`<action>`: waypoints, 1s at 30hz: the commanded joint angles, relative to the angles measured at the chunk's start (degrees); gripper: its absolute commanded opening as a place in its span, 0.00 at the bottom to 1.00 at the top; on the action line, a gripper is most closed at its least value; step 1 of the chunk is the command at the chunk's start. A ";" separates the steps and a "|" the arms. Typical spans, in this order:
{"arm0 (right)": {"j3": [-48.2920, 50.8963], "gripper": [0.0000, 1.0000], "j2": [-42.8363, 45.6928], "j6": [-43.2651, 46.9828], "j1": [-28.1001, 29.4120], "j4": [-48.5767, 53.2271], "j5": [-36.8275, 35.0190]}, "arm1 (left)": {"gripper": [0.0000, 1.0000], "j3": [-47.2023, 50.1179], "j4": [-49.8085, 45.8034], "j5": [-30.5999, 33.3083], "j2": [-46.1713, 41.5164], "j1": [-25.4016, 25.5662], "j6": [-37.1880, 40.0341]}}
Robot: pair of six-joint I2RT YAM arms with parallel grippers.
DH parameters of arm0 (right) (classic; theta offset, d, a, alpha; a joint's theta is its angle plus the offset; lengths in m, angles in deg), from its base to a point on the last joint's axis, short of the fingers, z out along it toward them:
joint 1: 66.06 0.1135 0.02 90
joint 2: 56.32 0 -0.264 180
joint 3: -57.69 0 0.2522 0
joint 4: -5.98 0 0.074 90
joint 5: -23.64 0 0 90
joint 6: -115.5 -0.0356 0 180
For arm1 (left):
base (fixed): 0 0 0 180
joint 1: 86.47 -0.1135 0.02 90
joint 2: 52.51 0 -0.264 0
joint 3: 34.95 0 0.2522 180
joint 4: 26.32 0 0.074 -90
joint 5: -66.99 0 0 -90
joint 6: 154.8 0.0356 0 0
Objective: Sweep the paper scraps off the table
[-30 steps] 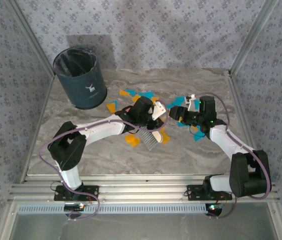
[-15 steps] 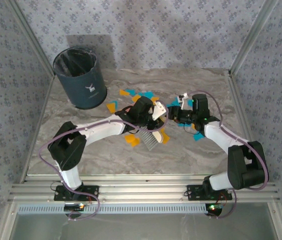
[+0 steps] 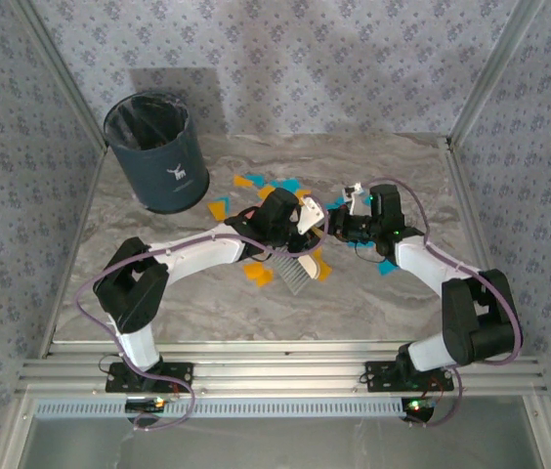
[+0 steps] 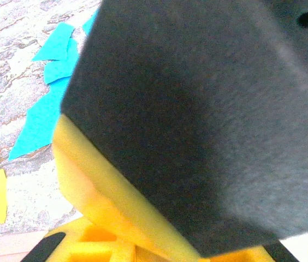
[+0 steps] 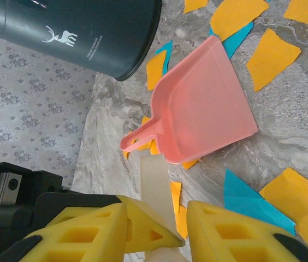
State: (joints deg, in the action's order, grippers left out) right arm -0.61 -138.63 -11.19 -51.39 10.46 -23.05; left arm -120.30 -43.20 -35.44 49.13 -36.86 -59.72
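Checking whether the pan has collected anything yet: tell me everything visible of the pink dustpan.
The pink dustpan looks like smooth moulded plastic: a shallow flaring tray with raised side walls and a short handle. It lies flat on the marble table, open side up, its tray empty. Orange and cyan paper scraps lie around it, one orange piece poking from under its edge.
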 commanded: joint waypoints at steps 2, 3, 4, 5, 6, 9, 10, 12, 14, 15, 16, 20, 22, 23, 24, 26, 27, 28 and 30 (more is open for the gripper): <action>-1.79 0.28 -0.58 -1.03 0.79 -1.89 -0.32 | 0.22 -0.85 2.13 -1.89 -2.78 0.31 -0.24; -1.82 0.26 -0.50 -1.12 0.75 -2.04 -0.56 | 0.23 -0.83 2.02 -2.19 -2.86 0.28 -0.15; -1.78 0.24 -0.41 -1.12 0.75 -1.99 -0.83 | 0.24 -0.84 1.88 -2.50 -2.88 0.30 -0.03; -1.78 0.21 -0.26 -1.03 0.70 -2.01 -1.15 | 0.26 -0.83 1.58 -3.02 -3.05 0.28 0.17; -1.68 0.19 -0.09 -1.13 0.65 -2.11 -1.42 | 0.30 -0.93 1.09 -3.77 -3.26 0.31 0.59; -1.46 0.13 0.29 -1.20 0.28 -2.16 -1.40 | 0.39 -0.70 -0.80 -4.97 -4.19 0.20 1.96; -1.43 0.12 0.51 -1.07 0.10 -2.06 -1.39 | 0.43 -0.48 -1.28 -5.04 -4.62 0.22 2.44; -1.14 0.11 1.07 -0.74 -0.57 -1.66 -1.30 | 0.50 0.16 -2.13 -4.96 -5.85 -0.03 3.29; -1.08 0.10 1.55 -0.28 -1.43 -0.82 -0.97 | 0.52 0.98 -2.87 -5.57 -7.29 -0.49 4.27; -1.04 0.09 1.87 0.00 -2.04 -0.46 -0.68 | 0.53 1.41 -3.31 -5.55 -8.05 -0.68 4.69; -1.01 0.09 2.16 0.12 -2.50 -0.04 -0.48 | 0.54 1.67 -3.89 -5.43 -8.69 -0.95 4.76; -1.02 0.09 3.78 2.42 -4.93 3.17 0.43 | 0.55 1.72 -8.40 -3.78 -11.52 -2.84 4.81; -1.05 0.08 4.71 3.57 -6.18 4.92 1.01 | 0.55 1.57 -10.92 -1.78 -12.73 -4.10 4.74; -0.88 0.07 5.32 4.02 -6.80 5.64 1.39 | 0.55 1.42 -12.45 -1.06 -13.29 -4.94 4.87; -0.74 0.07 5.86 4.46 -7.55 6.13 1.85 | 0.55 1.37 -13.92 -0.41 -13.73 -5.83 5.12; -0.33 0.05 7.04 5.23 -8.77 6.91 2.20 | 0.56 1.76 -15.77 -0.02 -14.96 -7.43 5.94; -0.04 0.03 7.73 5.75 -9.48 7.16 2.50 | 0.57 1.78 -16.76 1.44 -15.41 -8.29 5.78; 0.22 0.00 8.42 6.31 -10.11 7.53 3.03 | 0.57 1.68 -17.84 2.80 -15.89 -9.03 5.64; 0.17 0.00 9.45 7.08 -11.35 8.88 4.28 | 0.57 0.99 -21.35 3.42 -16.20 -10.70 6.62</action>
State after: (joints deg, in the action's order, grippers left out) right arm -0.50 -131.96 -6.90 -61.13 16.49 -22.57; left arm -118.82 -57.58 -34.89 35.21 -45.65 -54.86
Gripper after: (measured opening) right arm 0.263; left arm 0.570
